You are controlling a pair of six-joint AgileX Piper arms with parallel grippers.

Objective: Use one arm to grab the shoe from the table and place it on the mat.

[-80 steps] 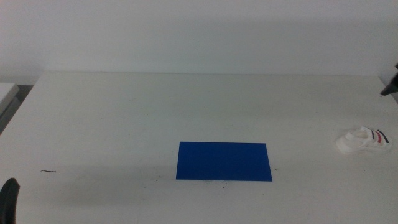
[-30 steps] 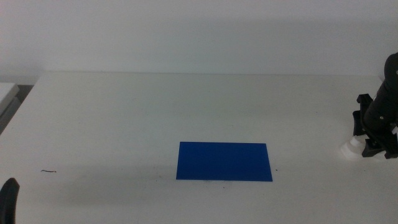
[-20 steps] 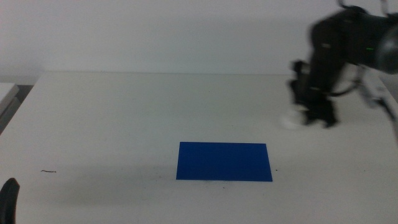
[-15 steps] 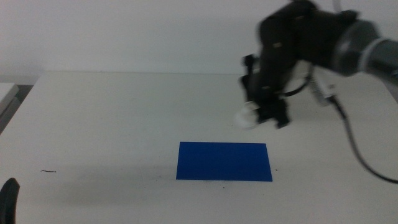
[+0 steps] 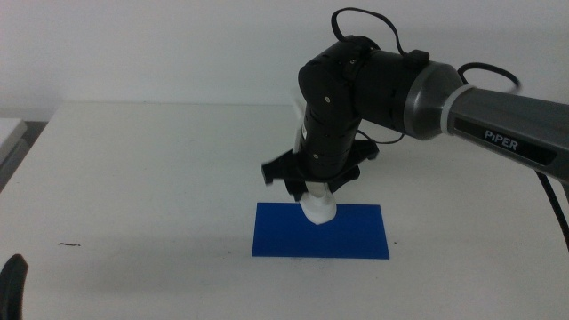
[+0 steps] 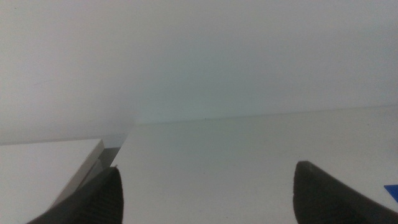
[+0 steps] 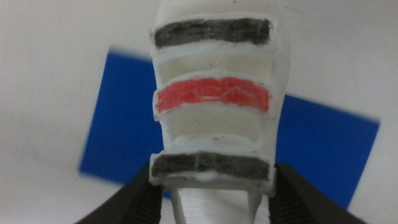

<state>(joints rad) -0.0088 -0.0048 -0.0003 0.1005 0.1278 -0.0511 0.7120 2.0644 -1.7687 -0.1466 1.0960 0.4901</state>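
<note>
Right tool (image 5: 318, 188) at frame centre, clamped on shoe (image 5: 319, 209), mostly hidden, over mat (image 5: 356, 236) top edge. "PIPER" legible on arm (image 5: 498, 133). Left tool (image 5: 11, 283) bottom-left corner, cut off, spread wide.

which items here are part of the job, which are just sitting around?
Job: shoe, held in the right end effector over the mat.
Just there: table, its dark scratch, idle left end effector at the near edge.

Shoe (image 5: 318, 207) white, two dark straps and one red (image 7: 213, 94); clamped in right gripper (image 5: 313, 188), held over mat (image 5: 356, 238); mat deep blue, flat on white table (image 5: 133, 178).
</note>
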